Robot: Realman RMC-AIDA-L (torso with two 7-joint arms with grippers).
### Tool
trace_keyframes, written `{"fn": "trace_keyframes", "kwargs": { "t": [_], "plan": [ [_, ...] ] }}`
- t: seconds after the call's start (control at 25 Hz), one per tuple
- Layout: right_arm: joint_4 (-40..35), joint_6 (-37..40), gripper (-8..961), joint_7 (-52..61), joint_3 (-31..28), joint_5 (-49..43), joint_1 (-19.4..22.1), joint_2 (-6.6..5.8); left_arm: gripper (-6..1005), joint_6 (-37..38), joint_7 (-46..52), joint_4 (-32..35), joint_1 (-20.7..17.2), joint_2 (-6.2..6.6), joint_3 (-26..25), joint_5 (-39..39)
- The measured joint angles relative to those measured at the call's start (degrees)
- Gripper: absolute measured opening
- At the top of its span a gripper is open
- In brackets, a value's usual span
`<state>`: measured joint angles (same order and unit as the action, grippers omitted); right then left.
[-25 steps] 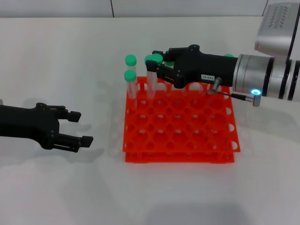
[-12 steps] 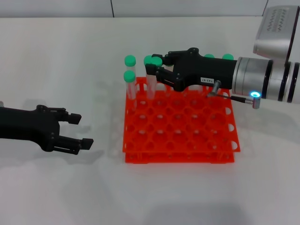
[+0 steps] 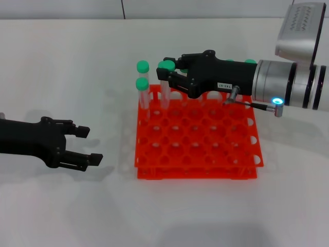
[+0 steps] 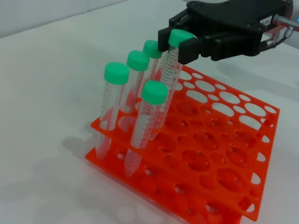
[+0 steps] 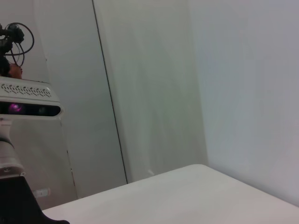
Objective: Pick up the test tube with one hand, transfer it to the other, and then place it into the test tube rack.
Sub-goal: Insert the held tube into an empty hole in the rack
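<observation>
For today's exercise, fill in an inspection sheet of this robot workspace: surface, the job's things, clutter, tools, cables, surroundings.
Surface: plain white table.
Job's things: orange test tube rack holds several green-capped tubes at its far-left corner; the test tube hangs tilted, its lower end entering a hole in the rack.
Clutter: nothing seen.
Tools: right tool shut on the test tube's cap end above the rack; left tool open, off to the rack's left, empty.
Cables: thin grey lead at the right wrist.
Surroundings: pale wall panels.

place: lab bench | cues: orange-red test tube rack [image 3: 198, 136] holding green-capped graduated tubes [image 4: 148, 122] at its 11 o'clock corner | surface: plain white table [image 3: 67, 67] | backdrop: white wall panels [image 5: 149, 93]
</observation>
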<state>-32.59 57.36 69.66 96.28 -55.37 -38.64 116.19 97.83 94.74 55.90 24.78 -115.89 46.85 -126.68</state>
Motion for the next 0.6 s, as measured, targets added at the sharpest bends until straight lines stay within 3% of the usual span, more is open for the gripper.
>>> {"fn": "trace_keyframes", "kwargs": {
  "t": [0.6],
  "plan": [
    [0.3,-1.7,278,0.1,1.0,0.1,-0.2,0.0,880,-0.5,-0.7,-0.7,0.1,0.13,0.0,0.1]
  ]
}}
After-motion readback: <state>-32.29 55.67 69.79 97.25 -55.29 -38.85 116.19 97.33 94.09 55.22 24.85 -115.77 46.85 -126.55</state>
